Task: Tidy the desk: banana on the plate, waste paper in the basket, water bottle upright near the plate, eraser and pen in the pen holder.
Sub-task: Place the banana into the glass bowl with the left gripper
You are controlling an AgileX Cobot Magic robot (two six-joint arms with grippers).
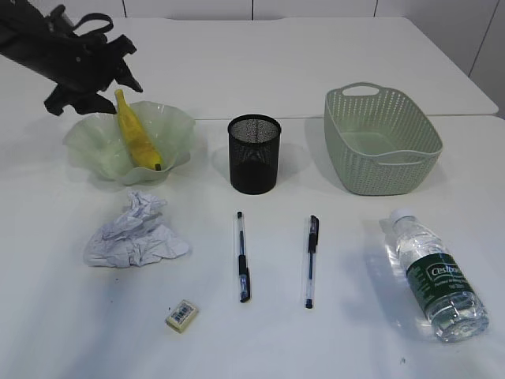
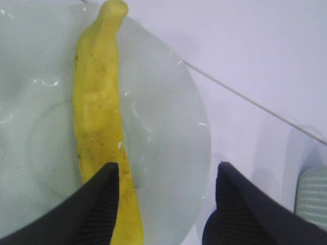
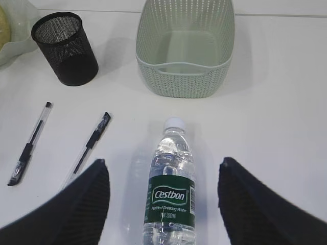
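Left wrist view: fingers (image 2: pixel 99 201) spread, banana (image 2: pixel 99 122) between, released.

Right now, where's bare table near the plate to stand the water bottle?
Bare table lies between the plate and the pen holder, and behind both. In front of the plate the waste paper crowds it. The water bottle lies far right.

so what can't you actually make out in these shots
- Banana: its lower end is cut off by the bottom edge of the left wrist view.
- Water bottle: its base is cut off by the bottom edge of the right wrist view.
- Eraser: the label print is too small in the exterior view.
- Right claw: absent from the exterior view.
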